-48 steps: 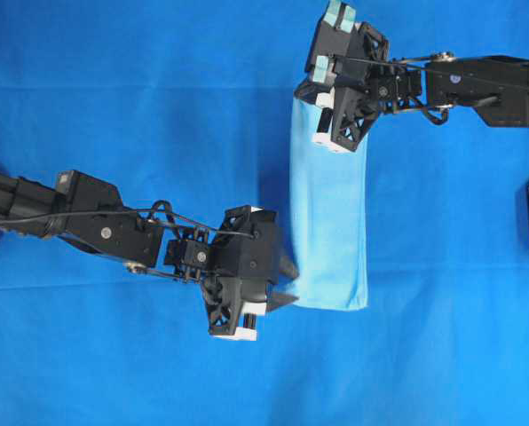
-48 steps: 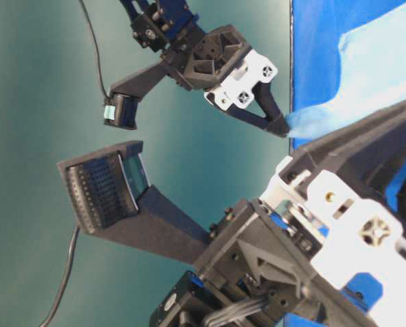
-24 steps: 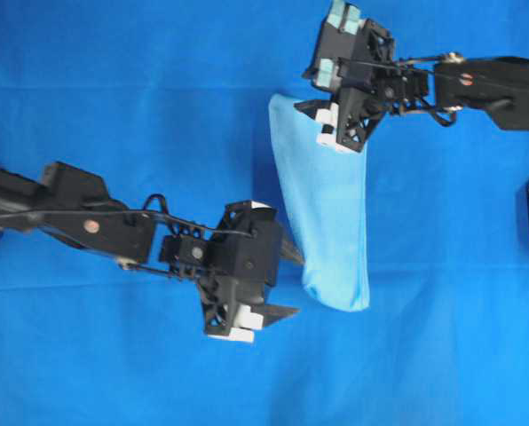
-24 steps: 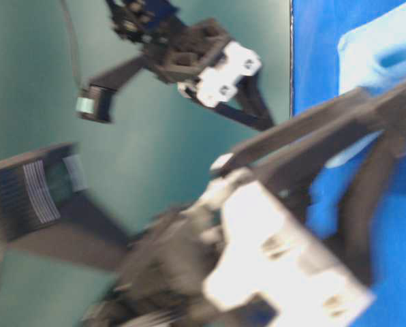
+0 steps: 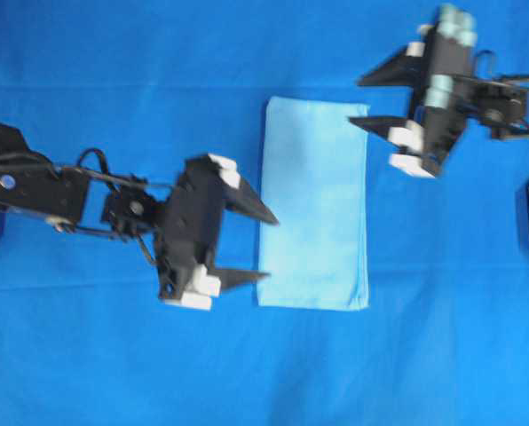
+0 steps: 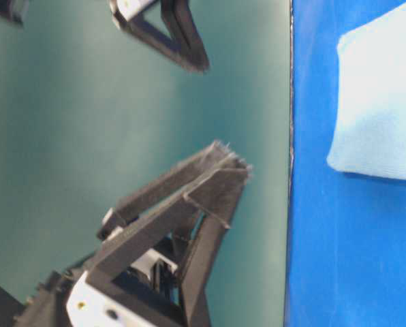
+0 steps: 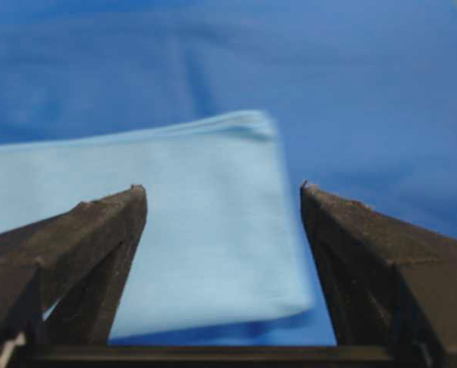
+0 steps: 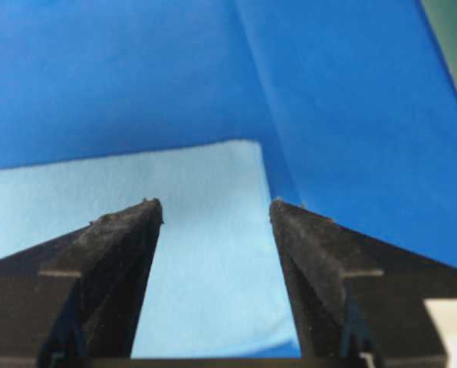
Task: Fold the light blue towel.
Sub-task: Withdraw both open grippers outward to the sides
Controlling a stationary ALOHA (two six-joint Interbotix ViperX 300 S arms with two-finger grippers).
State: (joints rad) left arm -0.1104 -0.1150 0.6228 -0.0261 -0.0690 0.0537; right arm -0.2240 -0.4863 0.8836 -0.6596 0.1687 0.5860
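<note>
Both grippers releasing, lifting off light blue towel, now lying flat, frame centre. Left gripper, right gripper: jaws spread, empty. You: keep clearing upward, avoiding snagging hem.

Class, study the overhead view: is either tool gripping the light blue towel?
No. The light blue towel lies flat and folded, with the left tool and right tool both open and clear of it.

light blue towel, folded, lying flat
</note>
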